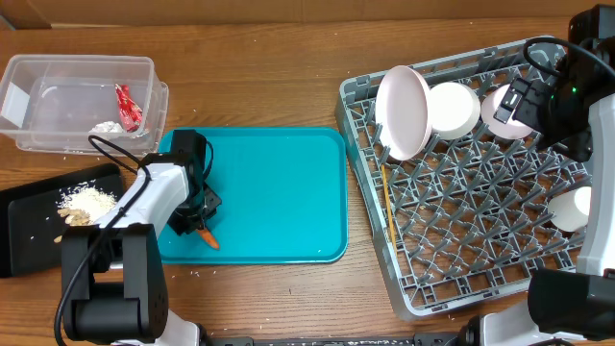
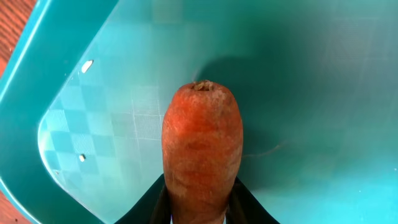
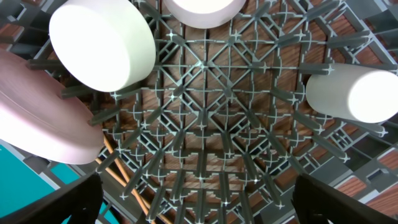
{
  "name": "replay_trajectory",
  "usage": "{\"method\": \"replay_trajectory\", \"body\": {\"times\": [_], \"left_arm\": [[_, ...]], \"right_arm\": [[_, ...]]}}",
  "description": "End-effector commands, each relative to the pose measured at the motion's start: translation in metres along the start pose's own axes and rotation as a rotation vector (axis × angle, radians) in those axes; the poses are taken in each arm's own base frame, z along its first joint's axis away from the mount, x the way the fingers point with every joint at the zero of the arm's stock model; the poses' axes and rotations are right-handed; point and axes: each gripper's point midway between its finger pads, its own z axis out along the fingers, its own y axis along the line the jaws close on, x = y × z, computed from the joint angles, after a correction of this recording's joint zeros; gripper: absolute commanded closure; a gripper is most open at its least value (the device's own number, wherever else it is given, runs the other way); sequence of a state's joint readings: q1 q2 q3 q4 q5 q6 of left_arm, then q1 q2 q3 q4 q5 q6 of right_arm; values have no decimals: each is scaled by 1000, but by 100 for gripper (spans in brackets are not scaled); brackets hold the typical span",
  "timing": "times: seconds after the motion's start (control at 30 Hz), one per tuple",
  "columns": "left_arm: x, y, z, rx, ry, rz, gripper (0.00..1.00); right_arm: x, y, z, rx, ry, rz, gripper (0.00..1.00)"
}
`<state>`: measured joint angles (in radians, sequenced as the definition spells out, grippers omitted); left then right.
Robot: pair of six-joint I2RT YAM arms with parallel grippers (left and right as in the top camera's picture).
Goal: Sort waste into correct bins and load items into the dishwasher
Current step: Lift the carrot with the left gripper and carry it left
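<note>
One carrot (image 2: pixel 201 149) lies in the near-left corner of the teal tray (image 1: pixel 288 192), my left pincer (image 1: pixel 199 224) closed on its sides near one end; the hold looks shallow, I think, so lifting could swivel or drop it.

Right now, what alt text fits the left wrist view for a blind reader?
A small orange carrot fills the centre, its lower end gripped between the dark fingers of the left pincer. Behind it lies a teal plastic tray with two white crumbs near its rounded corner.
</note>
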<state>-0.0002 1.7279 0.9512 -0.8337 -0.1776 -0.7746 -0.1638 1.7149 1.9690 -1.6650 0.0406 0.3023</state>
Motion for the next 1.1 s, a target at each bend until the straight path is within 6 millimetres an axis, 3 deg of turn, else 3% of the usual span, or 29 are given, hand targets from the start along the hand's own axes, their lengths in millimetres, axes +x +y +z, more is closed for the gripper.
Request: {"method": "replay_trajectory", "body": {"times": [0.0, 0.1, 0.2, 0.33, 0.37, 0.47, 0.67, 0.77, 0.9, 1.07], "left_arm": [[-8, -8, 5, 5, -8, 103, 78], [-22, -29, -19, 79, -16, 161, 86], [-32, -46, -44, 148, -17, 167, 87], [-43, -86, -93, 311, -36, 241, 90], [-43, -104, -116, 369, -54, 268, 90], [-34, -142, -158, 502, -97, 377, 90], [-11, -186, -210, 607, -194, 508, 94], [-2, -194, -222, 620, -216, 540, 94], [-2, -189, -225, 590, -223, 540, 94], [-22, -152, -222, 436, -244, 484, 96]], "right_arm": [[0, -1, 0, -4, 0, -13, 0], [0, -1, 0, -4, 1, -13, 0], [1, -1, 0, -3, 4, -14, 0], [2, -2, 0, -1, 8, -14, 0], [2, -2, 0, -2, 8, -14, 0], [2, -2, 0, -2, 8, -13, 0], [3, -2, 0, 0, 11, -14, 0], [3, -2, 0, 0, 11, -14, 0], [3, -2, 0, 0, 10, -14, 0], [3, -2, 0, 0, 10, -14, 0]]}}
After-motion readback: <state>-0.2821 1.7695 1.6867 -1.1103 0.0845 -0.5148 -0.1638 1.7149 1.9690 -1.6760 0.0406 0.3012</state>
